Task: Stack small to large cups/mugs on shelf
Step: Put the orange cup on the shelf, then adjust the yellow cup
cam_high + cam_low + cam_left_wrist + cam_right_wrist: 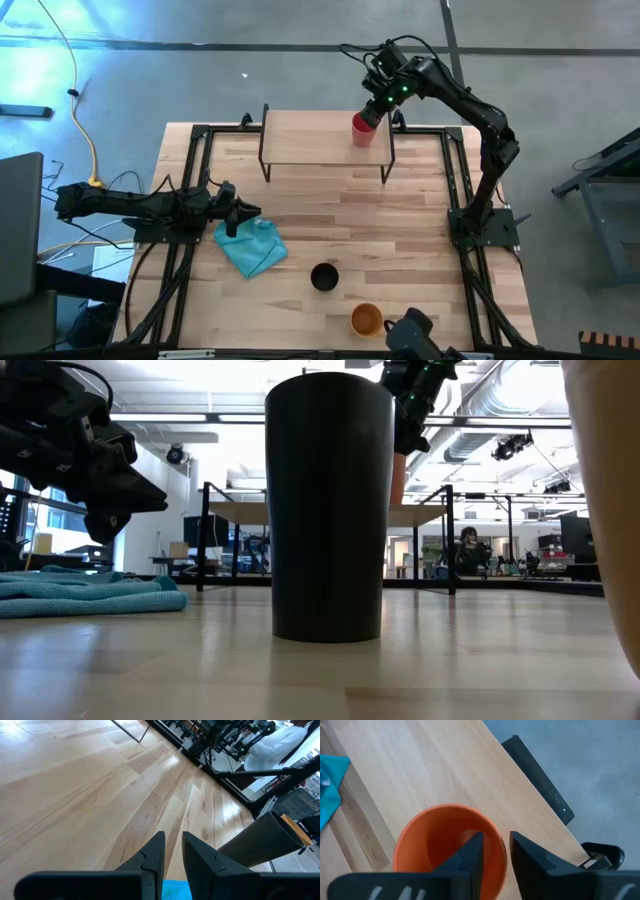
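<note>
The red cup (362, 131) stands upright at the right end of the shelf (310, 140), a light-wood board on black legs at the table's far edge. My right gripper (495, 855) is opening on this cup from above. In the low view the cup (397, 478) has its base at board level; whether it rests there I cannot tell. The black cup (324, 276) and the yellow-orange cup (367, 319) stand upright on the tabletop near its near edge. My left gripper (252, 212) is slightly open and hovers just above the table's left side, touching nothing. My right gripper has let go of the red cup's rim (503, 851), on the side toward the shelf's right end. One finger (470, 857) is inside the cup and the other (530, 862) is outside. The fingers come from above, pointing down. The cup stays upright.
A light blue cloth (252, 248) lies crumpled on the table just below my left gripper. Black frame rails (190, 190) run along both table sides. Bare wood (380, 220) lies between the shelf and the two cups. A person sits far off in the room (467, 550).
</note>
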Tool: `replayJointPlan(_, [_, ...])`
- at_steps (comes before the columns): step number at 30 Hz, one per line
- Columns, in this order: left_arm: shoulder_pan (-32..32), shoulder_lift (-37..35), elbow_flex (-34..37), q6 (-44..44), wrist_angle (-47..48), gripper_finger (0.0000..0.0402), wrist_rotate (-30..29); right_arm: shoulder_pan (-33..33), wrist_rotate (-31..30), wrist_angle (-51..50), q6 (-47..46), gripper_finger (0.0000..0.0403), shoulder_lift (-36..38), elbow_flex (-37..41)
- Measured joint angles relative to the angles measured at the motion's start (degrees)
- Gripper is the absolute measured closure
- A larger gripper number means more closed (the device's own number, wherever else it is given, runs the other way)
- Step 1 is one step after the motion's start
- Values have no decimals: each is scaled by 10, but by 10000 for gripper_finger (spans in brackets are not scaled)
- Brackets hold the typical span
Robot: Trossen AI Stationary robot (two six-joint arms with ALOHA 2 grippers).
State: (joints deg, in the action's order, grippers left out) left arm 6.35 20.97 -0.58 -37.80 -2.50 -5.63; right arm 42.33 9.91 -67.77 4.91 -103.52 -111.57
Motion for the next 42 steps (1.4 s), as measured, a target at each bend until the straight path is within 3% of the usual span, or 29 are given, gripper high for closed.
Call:
replayJointPlan(12, [0, 0, 0, 0, 0, 346, 0, 1, -22, -7, 1, 296, 16, 0])
replayJointPlan(18, [0, 0, 0, 0, 0, 346, 0, -4, 10, -20, 0, 296, 63, -1])
replayJointPlan(24, [0, 0, 0, 0, 0, 346, 0, -44, 81, -83, 0, 297, 121, -1])
replayJointPlan(28, [0, 0, 0, -1, 0, 346, 2, -95, 125, -135, -34, 297, 154, -1])
replayJointPlan(33, [0, 0, 0, -2, 0, 346, 15, -203, 130, -185, -85, 297, 180, -1])
replayJointPlan(42, [0, 0, 0, -14, 0, 346, 35, -398, 35, -215, -226, 297, 183, -1])
